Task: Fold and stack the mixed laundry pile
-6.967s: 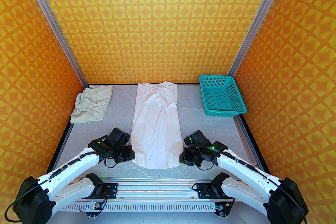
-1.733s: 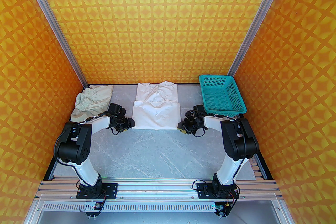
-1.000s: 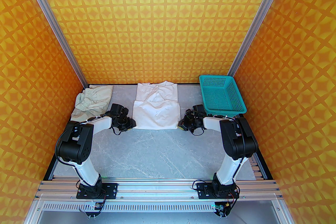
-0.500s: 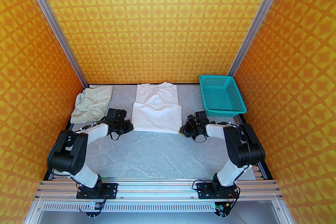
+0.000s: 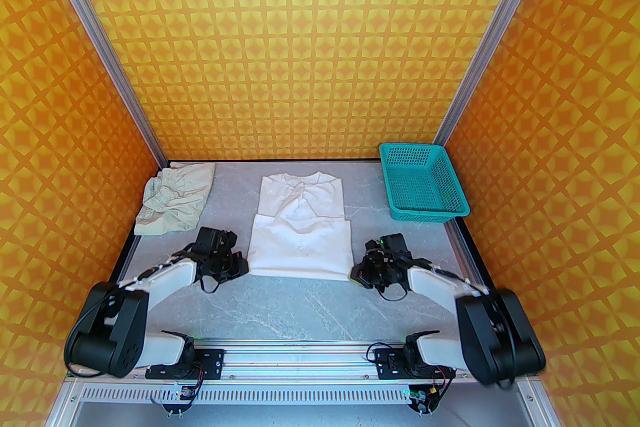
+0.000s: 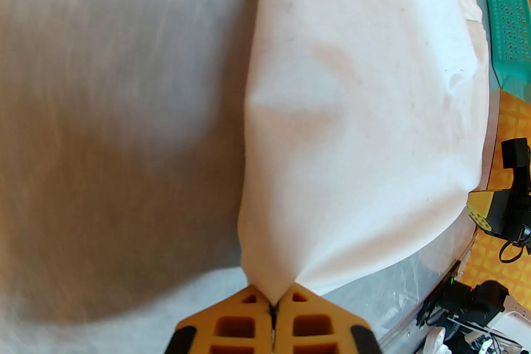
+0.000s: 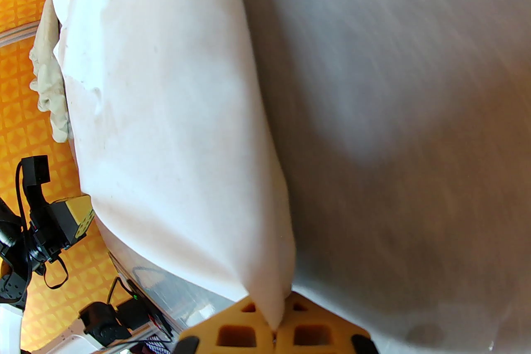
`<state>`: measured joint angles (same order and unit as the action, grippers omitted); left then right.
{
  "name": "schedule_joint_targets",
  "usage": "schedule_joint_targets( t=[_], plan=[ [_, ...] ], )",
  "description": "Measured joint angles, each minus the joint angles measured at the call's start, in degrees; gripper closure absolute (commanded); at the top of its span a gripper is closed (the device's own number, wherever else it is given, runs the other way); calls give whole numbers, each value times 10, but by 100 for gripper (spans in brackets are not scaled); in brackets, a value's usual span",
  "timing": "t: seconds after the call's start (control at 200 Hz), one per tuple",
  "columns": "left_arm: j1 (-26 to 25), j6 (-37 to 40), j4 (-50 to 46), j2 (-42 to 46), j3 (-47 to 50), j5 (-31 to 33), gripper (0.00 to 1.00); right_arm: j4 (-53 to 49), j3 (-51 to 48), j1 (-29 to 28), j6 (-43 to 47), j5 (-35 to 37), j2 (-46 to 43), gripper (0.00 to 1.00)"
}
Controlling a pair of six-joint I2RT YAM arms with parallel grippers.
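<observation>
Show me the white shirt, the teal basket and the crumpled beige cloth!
white shirt (image 5: 299,247): top external view, on the folded-over near layer.
teal mesh basket (image 5: 429,214): top external view, on its near wall.
beige cloth (image 5: 172,207): top external view, on its gathered middle.

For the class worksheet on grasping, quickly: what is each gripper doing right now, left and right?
The left gripper is shut on the near left corner of the white shirt.
The right gripper is shut on the shirt's near right corner.

Teal mesh basket (image 5: 430,214), far-right table corner
</observation>
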<state>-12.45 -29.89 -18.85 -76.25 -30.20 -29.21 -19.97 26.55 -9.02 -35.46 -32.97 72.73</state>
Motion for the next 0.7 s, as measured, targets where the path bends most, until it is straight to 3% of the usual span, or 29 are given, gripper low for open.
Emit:
schedule_joint_targets(
  t=[0.04,0.12,0.235,0.465,0.7],
  plan=[
    [0,-2,-9,17,12,-2,76,-23,-1,0,4,6,-16,78],
    [0,-16,-33,44,25,5,67,-66,1,1,21,31,-35,62],
    [1,-19,-64,71,23,15,55,-141,22,1,37,70,-44,58],
    [-4,-1,-116,63,-86,25,75,-188,128,-2,58,99,-35,65],
    [-31,31,-74,-102,-251,18,88,-104,273,-39,55,84,160,73]
  ],
)
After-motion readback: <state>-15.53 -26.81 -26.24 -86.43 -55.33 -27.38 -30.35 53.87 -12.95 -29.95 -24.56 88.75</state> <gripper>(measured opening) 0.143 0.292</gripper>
